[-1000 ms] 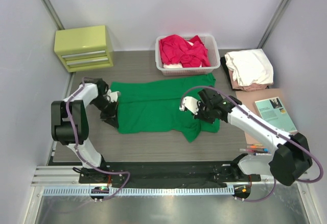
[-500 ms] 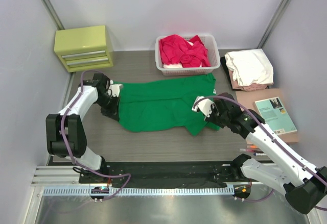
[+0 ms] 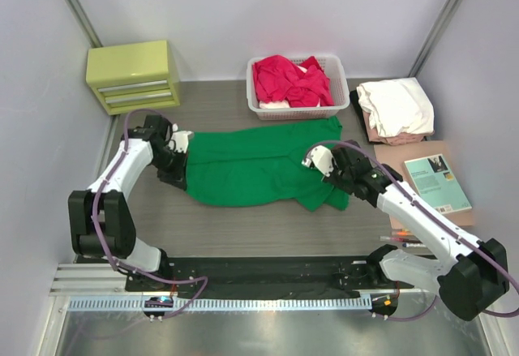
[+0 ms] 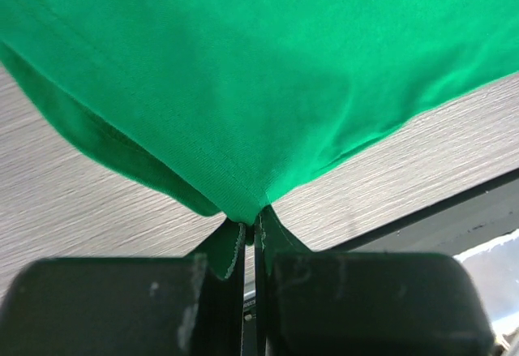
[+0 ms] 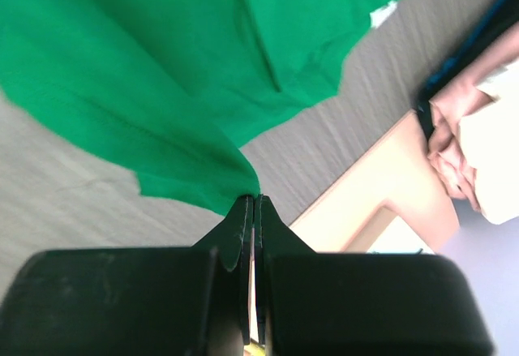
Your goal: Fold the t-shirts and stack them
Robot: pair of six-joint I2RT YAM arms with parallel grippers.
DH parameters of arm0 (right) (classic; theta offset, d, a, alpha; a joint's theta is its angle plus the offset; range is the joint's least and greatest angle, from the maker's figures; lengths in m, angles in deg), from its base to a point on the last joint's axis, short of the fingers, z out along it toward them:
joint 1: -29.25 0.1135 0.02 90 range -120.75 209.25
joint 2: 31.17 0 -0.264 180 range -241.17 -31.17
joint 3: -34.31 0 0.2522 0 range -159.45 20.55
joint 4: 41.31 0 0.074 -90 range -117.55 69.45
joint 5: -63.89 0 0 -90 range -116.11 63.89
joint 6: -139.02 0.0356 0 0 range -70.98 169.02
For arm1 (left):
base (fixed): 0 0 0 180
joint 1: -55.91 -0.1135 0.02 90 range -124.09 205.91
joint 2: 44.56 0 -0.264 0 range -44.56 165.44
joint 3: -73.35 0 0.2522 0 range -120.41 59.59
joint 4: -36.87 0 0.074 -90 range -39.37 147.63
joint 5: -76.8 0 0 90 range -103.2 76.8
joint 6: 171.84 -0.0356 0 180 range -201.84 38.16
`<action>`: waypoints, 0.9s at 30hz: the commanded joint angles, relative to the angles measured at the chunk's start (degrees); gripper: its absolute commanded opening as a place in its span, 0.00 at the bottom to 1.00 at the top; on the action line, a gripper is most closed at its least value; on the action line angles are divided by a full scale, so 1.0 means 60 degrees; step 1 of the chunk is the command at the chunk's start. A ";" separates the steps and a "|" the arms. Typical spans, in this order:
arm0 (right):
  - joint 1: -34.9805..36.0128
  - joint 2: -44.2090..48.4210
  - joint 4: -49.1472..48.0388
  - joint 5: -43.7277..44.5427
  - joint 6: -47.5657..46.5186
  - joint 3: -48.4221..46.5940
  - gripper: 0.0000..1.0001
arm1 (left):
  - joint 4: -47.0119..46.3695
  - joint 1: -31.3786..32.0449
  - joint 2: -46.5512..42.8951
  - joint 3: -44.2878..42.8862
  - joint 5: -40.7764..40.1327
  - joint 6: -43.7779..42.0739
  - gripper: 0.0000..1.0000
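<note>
Seen from above, the left arm (image 3: 122,178) rises from its base at the lower left, bends at the elbow and reaches up to the left end of the green t-shirt (image 3: 251,165). The shirt lies spread across the middle of the counter (image 3: 243,218). The left claw (image 3: 178,169) sits at that end of the cloth. The right arm (image 3: 413,214) stretches from the lower right up and leftward, with the right claw (image 3: 331,176) down on the shirt's right part. Red t-shirts (image 3: 288,80) fill the basket (image 3: 344,88) at top centre. A white t-shirt (image 3: 396,103) tops a pile at the upper right.

In the left wrist view, the left claw (image 4: 250,238) is closed, pinching a corner of the green t-shirt (image 4: 268,72). The cloth fans out from the tips across the upper frame, over the wood-grain counter (image 4: 97,202).

In the right wrist view, the right claw (image 5: 253,210) is closed on a point of the green t-shirt (image 5: 146,64) at its edge. A pale pink t-shirt (image 5: 444,129) shows at the right of the frame.
</note>
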 commanded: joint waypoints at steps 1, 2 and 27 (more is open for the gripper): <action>-0.0429 -0.0001 -0.1192 0.0653 -0.0151 -0.0274 0.01 | -0.0244 -0.0036 -0.0957 -0.0036 -0.0122 -0.0273 0.00; -0.0459 0.0042 -0.1295 0.0711 -0.0064 -0.0260 0.01 | -0.0477 -0.0022 -0.1350 0.0080 -0.0006 -0.0215 0.00; -0.2334 -0.1275 -0.2643 0.0595 -0.0224 -0.0669 0.01 | -0.1636 -0.0373 -0.2072 0.0770 -0.0547 -0.0199 0.00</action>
